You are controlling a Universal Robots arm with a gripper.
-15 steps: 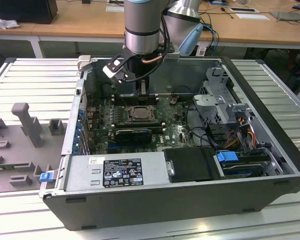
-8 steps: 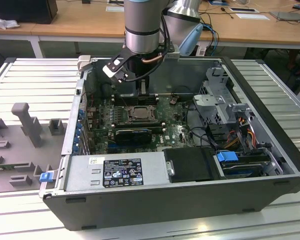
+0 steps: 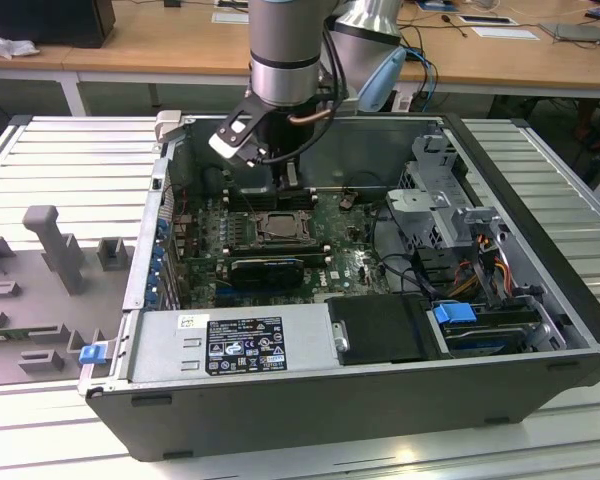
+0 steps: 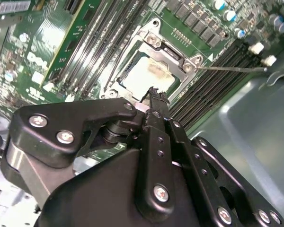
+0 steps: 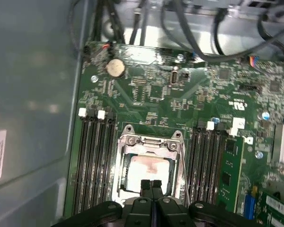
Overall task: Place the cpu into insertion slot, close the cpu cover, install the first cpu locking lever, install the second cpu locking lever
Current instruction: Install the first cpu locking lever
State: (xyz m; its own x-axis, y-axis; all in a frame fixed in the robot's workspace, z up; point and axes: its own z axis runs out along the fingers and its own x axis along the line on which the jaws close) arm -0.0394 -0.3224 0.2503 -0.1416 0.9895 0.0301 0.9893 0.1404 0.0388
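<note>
Open computer case (image 3: 540, 330) lies on its side on the ribbed metal desk (image 3: 60, 150), with the motherboard (image 3: 350, 265) facing up. The robot arm (image 3: 285, 50) reaches down through the open side, close to the case's far wall in the exterior view.

The gripper (image 5: 150, 184) hangs directly over the insertion slot (image 3: 252, 228). Its jaws are pressed together with nothing between them. The tips are over one edge of the cpu (image 5: 144, 168); I cannot tell whether they touch it.

The cpu lies flat in the slot, pale metal top up. The cpu cover (image 5: 151, 141) is down over it, the frame lying around the chip and the top showing through the window.

In the second wrist view a thin locking lever (image 4: 232, 69) sticks out from one corner of the slot, across the black memory slots (image 5: 92, 161). These slots flank the socket on both sides. A coin cell battery (image 5: 115, 67) sits near a corner of the board.
</note>
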